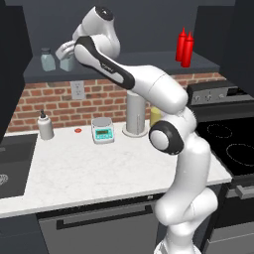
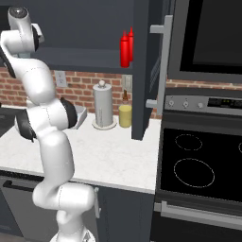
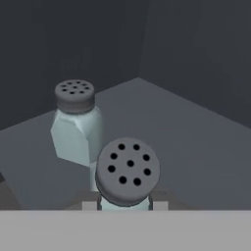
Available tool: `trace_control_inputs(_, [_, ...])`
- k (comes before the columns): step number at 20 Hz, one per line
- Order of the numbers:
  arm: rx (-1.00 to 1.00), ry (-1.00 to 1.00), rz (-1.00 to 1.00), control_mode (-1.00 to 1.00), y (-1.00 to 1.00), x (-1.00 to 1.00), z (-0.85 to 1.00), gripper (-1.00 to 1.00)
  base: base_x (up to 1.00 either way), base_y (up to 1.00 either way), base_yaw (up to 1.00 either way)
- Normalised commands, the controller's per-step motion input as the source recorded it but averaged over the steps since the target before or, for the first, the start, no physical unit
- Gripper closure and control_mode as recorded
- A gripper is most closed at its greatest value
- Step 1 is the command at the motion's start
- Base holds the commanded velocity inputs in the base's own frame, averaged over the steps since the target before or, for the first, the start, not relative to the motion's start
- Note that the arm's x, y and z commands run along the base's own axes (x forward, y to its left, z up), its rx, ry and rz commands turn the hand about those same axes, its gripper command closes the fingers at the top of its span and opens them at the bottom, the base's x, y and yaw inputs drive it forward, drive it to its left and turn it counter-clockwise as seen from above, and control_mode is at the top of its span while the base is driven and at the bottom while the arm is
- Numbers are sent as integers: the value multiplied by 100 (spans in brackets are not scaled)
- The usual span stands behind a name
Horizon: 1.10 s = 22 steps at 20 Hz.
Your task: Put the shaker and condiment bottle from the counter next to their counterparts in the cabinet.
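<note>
High at the left end of the dark cabinet's grey shelf (image 1: 129, 67), my gripper (image 1: 66, 55) is shut on the shaker (image 1: 67, 63), a pale blue-grey jar. In the hand view its dark holed cap (image 3: 127, 170) sits between my fingertips (image 3: 89, 206), with the gripper (image 3: 125, 203) high around the jar. The matching shaker (image 1: 47, 60) (image 3: 76, 125) stands upright on the shelf just to the left, a small gap apart. Whether the held shaker rests on the shelf I cannot tell. Two red condiment bottles (image 1: 181, 43) (image 1: 188, 50) stand side by side at the shelf's right end, also visible as bottles (image 2: 125, 49) in the right base view.
On the white counter (image 1: 99, 168) stand a white pump dispenser (image 1: 45, 125), a small scale (image 1: 102, 130), a paper towel roll (image 1: 135, 114) and a yellow jar (image 2: 125, 115). A sink (image 1: 12, 163) lies left, the stove (image 1: 233, 144) right. The open cabinet door (image 2: 142, 71) hangs beside the shelf.
</note>
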Motion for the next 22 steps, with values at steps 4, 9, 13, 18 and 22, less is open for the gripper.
trace_control_inputs(4, [0, 3, 0, -100, 8, 8, -2, 100, 0, 0, 0])
trace_control_inputs(9, [0, 1, 0, -100, 1, 7, -11, 100, 0, 0, 0])
trace_control_inputs(13, [0, 0, 0, -100, 0, 12, -12, 100, 0, 0, 0])
trace_control_inputs(18, [0, 0, 0, -100, 0, 8, -5, -100, 0, 0, 0])
trace_control_inputs(22, [0, 0, 0, -100, 1, 1, -2, -100, 0, 0, 0])
